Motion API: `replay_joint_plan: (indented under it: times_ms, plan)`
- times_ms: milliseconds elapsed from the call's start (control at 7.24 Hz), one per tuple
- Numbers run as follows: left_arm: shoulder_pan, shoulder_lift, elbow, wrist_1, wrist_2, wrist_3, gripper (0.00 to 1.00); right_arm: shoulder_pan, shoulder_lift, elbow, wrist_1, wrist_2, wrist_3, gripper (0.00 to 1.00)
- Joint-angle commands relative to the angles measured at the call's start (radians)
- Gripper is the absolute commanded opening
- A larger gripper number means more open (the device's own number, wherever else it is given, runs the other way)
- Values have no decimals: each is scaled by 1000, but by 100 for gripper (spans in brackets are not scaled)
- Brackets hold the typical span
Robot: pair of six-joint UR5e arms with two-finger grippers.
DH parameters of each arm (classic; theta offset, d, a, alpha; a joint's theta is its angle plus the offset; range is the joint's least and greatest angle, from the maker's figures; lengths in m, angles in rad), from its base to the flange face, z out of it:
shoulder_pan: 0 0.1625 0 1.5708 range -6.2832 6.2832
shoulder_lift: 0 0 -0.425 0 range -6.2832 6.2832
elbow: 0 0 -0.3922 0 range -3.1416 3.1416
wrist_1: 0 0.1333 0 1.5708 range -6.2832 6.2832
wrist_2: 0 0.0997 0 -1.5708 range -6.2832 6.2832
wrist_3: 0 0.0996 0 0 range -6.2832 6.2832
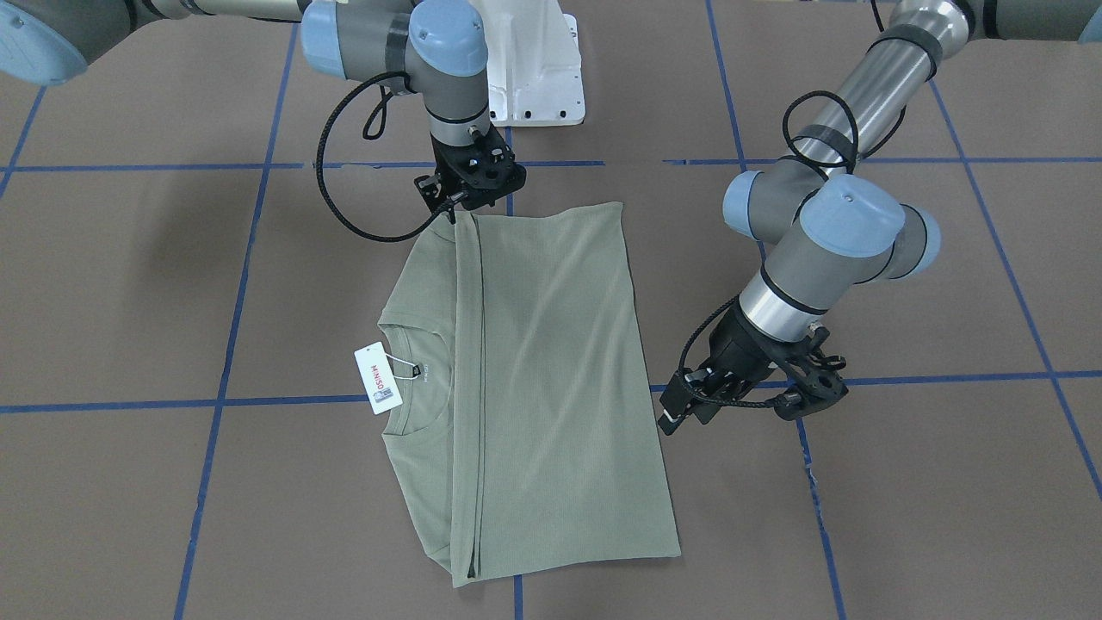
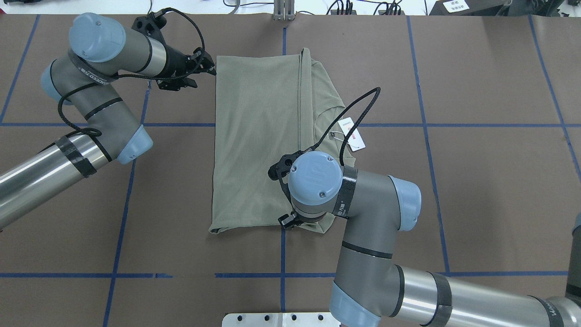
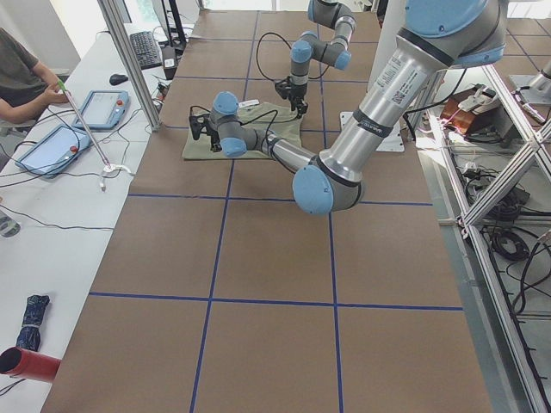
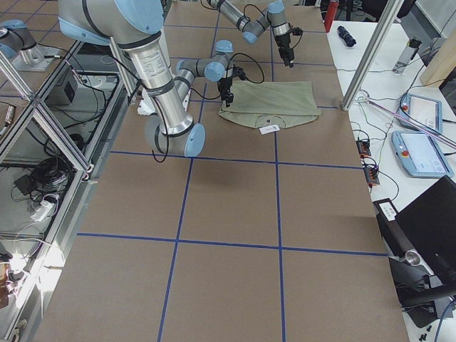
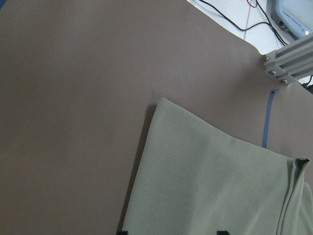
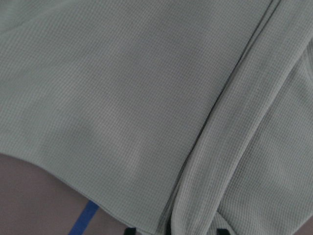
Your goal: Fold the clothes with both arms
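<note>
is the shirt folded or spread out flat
Folded: a layer of the shirt lies doubled over itself, its edge ending beside the collar; no sleeves stick out.

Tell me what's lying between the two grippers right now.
Only the folded shirt. The left gripper is at its far left corner and the right gripper at its near edge. The overhead view shows cloth spanning the stretch.

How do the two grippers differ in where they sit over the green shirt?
The left gripper hangs by the shirt's far plain corner. The right gripper is at its edge nearest the robot, on the folded seam. The right gripper sits low, its camera filled with cloth, while the left gripper's camera also sees bare table. Both look open.
</note>
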Motion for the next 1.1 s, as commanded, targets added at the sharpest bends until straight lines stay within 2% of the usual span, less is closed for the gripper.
replay_joint_plan:
  times_ms: [0, 138, 276, 414, 967]
  plan:
    - [0, 0, 0, 0, 0, 0, 68, -18, -10, -2, -1, -27, -11, 54]
    - [0, 0, 0, 0, 0, -2, 68, -24, -7, -2, -1, -30, -11, 48]
    - [0, 0, 0, 0, 0, -2, 68, -24, -9, -1, -7, -30, -11, 37]
    - [0, 0, 0, 0, 0, -2, 68, -24, -9, 5, -14, -30, -11, 1]
    - [0, 0, 0, 0, 0, -2, 68, 15, -25, 31, -16, -15, -14, 0]
